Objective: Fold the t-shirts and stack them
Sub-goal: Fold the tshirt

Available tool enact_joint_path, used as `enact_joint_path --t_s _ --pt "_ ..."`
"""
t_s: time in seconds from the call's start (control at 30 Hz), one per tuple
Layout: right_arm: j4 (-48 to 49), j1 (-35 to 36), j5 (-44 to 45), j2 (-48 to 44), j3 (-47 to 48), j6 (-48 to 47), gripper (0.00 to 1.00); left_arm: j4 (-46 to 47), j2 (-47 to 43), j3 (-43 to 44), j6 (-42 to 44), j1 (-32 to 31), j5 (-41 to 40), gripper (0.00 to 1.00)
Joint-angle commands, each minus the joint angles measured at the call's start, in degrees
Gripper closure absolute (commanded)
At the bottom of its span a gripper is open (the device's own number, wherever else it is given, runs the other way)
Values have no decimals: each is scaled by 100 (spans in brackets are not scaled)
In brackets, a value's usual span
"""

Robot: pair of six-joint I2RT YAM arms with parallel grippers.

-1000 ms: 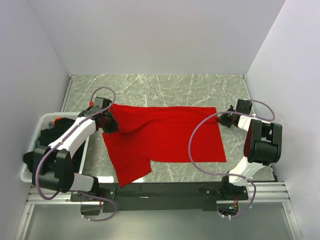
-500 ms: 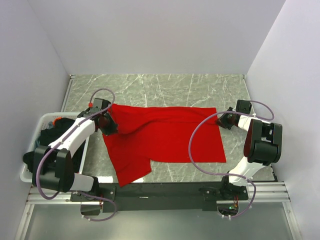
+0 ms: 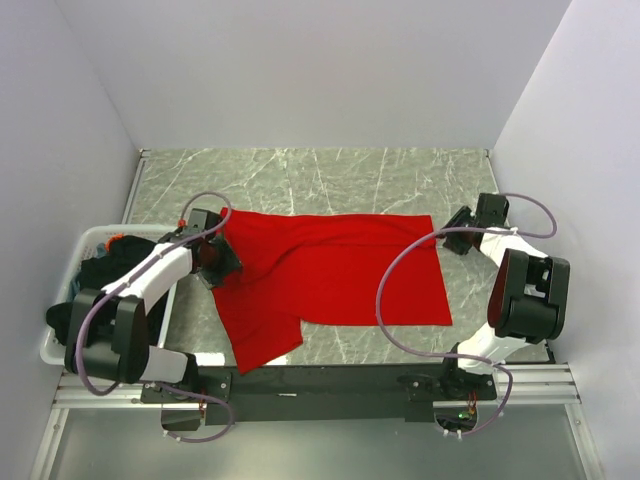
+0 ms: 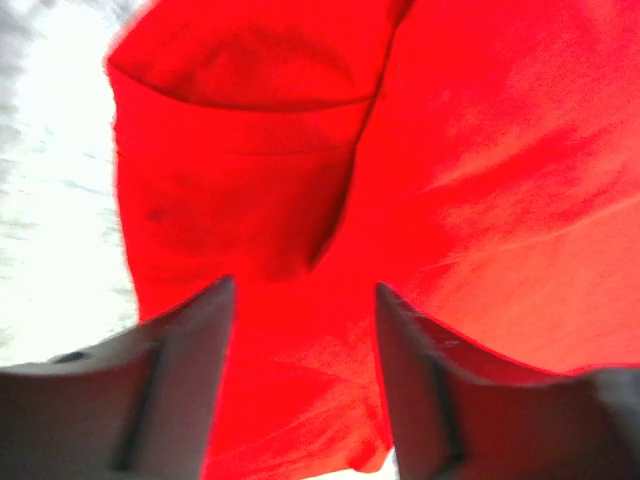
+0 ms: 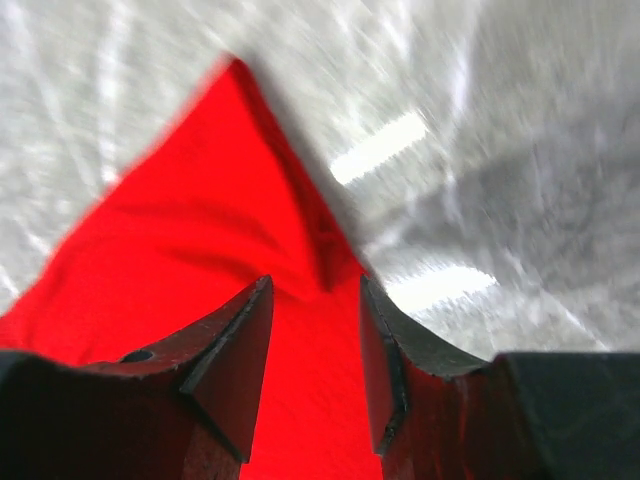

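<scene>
Desk's left edge: white basket (image 3: 92, 233), dark cloth (image 3: 95, 275) heaped inside. Left fingers (image 4: 180, 370) stand apart with nothing clamped, low over the left end of the red t-shirt (image 3: 340, 270); a folded layer of it shows between them. The shirt lies spread across the middle of the grey marbled desk (image 3: 300, 175), one flap reaching the near edge. Right fingers (image 5: 225, 370) are likewise parted and empty at the shirt's far right corner, with bare desk beyond.
</scene>
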Motion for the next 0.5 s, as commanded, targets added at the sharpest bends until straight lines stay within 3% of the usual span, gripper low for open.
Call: enact_joint_path --t_s 0.0,0.1,0.2,0.47 --pt "158 -26 -96 -311 440 -152 53 115 -423 295 -81 136 -264 34" --pt "378 -17 -553 -197 607 -90 55 237 -432 672 15 215 -343 28" --pt "536 0 -861 40 827 59 58 483 -64 1147 182 224 -265 31" --pt "634 35 -1143 910 1266 261 62 879 1808 2675 420 242 -448 60"
